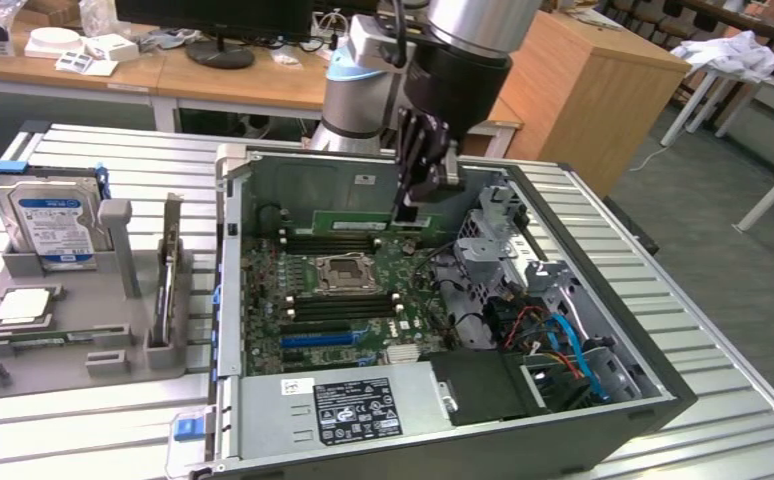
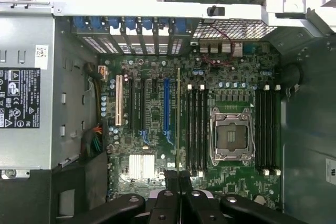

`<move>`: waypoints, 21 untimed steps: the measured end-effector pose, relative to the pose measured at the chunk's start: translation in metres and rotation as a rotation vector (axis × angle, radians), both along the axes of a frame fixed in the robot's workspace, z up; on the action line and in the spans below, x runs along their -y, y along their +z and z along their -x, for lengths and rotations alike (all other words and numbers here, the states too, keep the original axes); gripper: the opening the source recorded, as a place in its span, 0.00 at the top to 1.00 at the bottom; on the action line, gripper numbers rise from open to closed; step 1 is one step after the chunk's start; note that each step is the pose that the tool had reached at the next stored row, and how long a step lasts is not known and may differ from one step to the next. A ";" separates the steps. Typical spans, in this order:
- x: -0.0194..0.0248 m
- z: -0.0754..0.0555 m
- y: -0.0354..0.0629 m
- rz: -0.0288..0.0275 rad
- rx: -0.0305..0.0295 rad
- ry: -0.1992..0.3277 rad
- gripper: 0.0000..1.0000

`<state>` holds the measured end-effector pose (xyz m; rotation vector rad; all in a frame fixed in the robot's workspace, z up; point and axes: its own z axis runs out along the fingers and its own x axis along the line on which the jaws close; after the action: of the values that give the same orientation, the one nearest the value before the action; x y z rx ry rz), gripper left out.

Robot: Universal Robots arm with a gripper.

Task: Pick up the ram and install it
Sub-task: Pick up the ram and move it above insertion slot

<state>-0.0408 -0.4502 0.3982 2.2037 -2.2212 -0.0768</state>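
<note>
Above the open computer case (image 1: 601, 400) on the counter (image 1: 94, 440), the end effector (image 1: 414, 207) is nearly closed, pinching the ram (image 1: 347, 217). From the wrist view, the green stick appears edge-on over the motherboard (image 2: 231, 182), beside the black memory slots (image 2: 195, 129).

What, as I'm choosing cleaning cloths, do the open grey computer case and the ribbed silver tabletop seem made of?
The open grey computer case: likely sheet metal, matte dark outside, with thin folded edges. The ribbed silver tabletop: probably bare aluminium profile, with a soft sheen along its straight grooves.
</note>
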 end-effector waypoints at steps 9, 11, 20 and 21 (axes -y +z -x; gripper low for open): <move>-0.0127 0.000 -0.0008 0.0000 0.0006 -0.004 0.88; -0.0160 0.000 -0.0010 0.0000 0.0007 -0.005 0.88; -0.0293 0.000 -0.0019 -0.0002 0.0010 -0.010 0.88; -0.0306 0.000 -0.0020 -0.0001 0.0010 -0.011 0.88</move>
<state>-0.0408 -0.4197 0.3962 2.1922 -2.2341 -0.0760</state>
